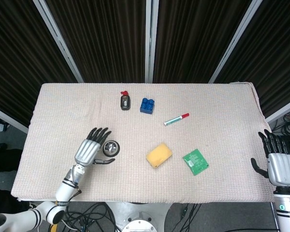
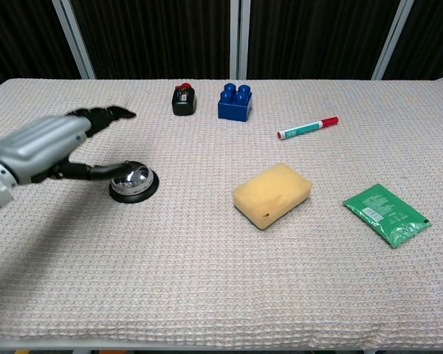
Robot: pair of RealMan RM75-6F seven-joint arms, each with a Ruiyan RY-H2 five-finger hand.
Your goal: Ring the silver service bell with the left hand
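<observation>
The silver service bell [image 1: 110, 147] [image 2: 133, 181] stands on its black base on the left part of the cloth. My left hand [image 1: 89, 149] [image 2: 48, 144] hovers above and to the left of it, fingers spread and off the bell, with only the thumb reaching toward the dome. It holds nothing. My right hand [image 1: 279, 164] stays by the table's right edge with its fingers straight and apart, empty; the chest view does not show it.
A yellow sponge [image 1: 159, 155] lies right of the bell, a green packet [image 1: 195, 161] beyond it. A marker [image 1: 176, 119], a blue brick [image 1: 147, 105] and a small black device [image 1: 125, 101] lie toward the back. A beige cloth [image 1: 217, 106] covers the table.
</observation>
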